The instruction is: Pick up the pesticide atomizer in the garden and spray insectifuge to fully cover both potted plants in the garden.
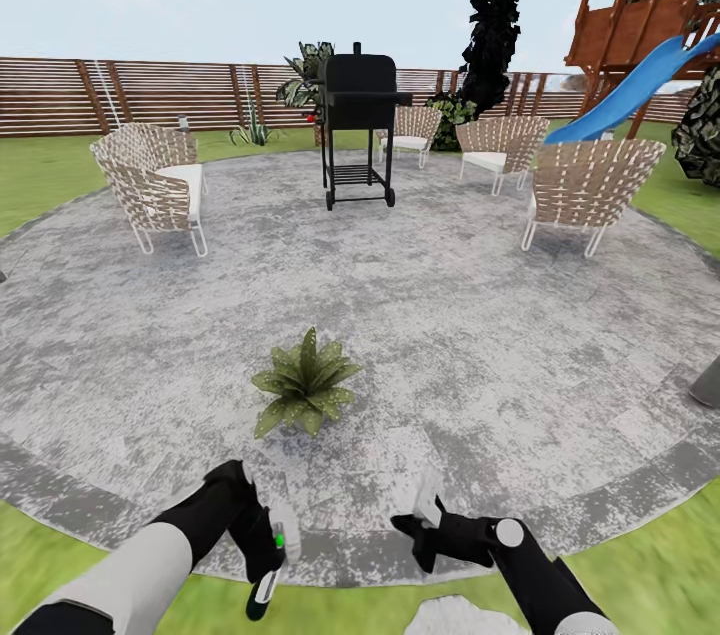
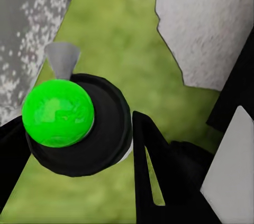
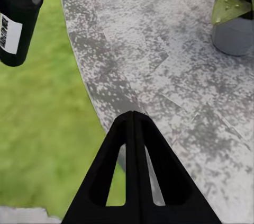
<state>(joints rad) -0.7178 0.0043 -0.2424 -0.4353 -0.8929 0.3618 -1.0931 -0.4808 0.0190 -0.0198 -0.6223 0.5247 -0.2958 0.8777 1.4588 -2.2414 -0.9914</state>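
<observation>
My left gripper [image 1: 268, 555] is shut on the pesticide atomizer [image 1: 266, 570], a slim black bottle with a white label, hanging over the lawn at the patio's near rim. Its tip is bright green [image 2: 58, 113], seen between the left fingers [image 2: 159, 176]. The same bottle [image 3: 18, 20] also appears in the right wrist view. One potted plant [image 1: 303, 390], a low speckled rosette in a grey pot [image 3: 235, 36], stands on the round patio [image 1: 430, 315] just ahead of both arms. My right gripper [image 1: 425, 525] [image 3: 135, 128] is shut and holds nothing. The second potted plant is out of view.
A black grill [image 1: 357, 115] stands at the patio's far side, ringed by wicker chairs [image 1: 160, 180] [image 1: 590, 180] [image 1: 500, 147]. Behind are the slatted fence [image 1: 60, 95], an agave [image 1: 252, 130] and a play tower with a blue slide [image 1: 625, 95]. A stepping stone [image 1: 455, 615] lies by my base.
</observation>
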